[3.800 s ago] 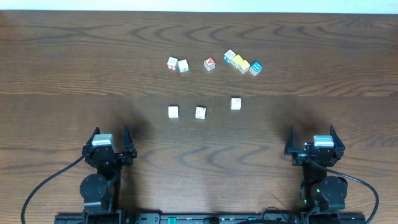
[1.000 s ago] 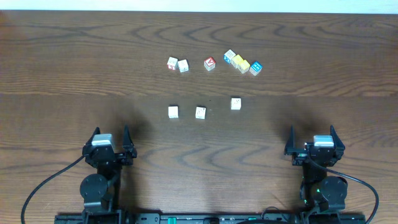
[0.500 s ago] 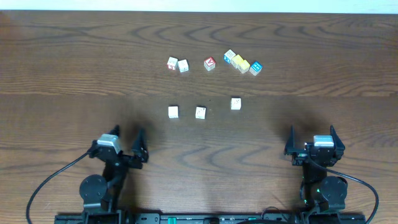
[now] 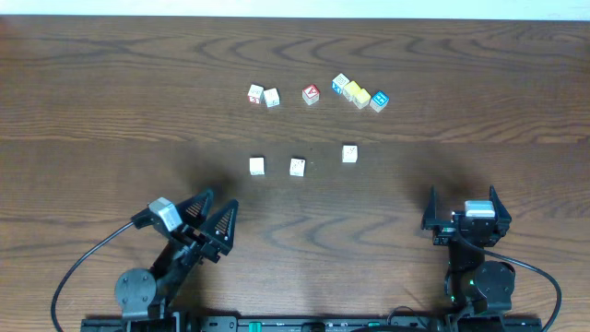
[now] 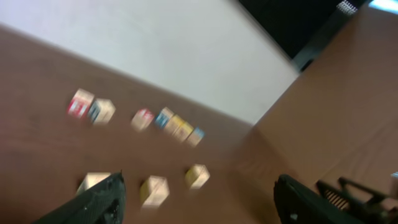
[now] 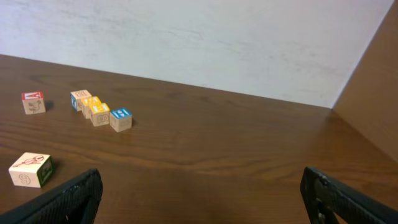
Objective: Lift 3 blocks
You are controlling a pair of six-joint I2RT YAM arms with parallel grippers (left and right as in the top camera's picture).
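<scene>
Entry: three cream blocks on the table, none lifted yet.
Left to right: left gripper, jaws spread, empty, angled toward the row; left block, middle block, right block (set slightly further back), mid-table; right gripper, spread, empty. Advice: straddle one block squarely, avoiding the coloured cubes behind.

The left gripper sat angled toward the right, its arm leaning forward, fingers spread wide and holding nothing. The right gripper pointed straight ahead above its base, fingers wide apart and empty.
</scene>
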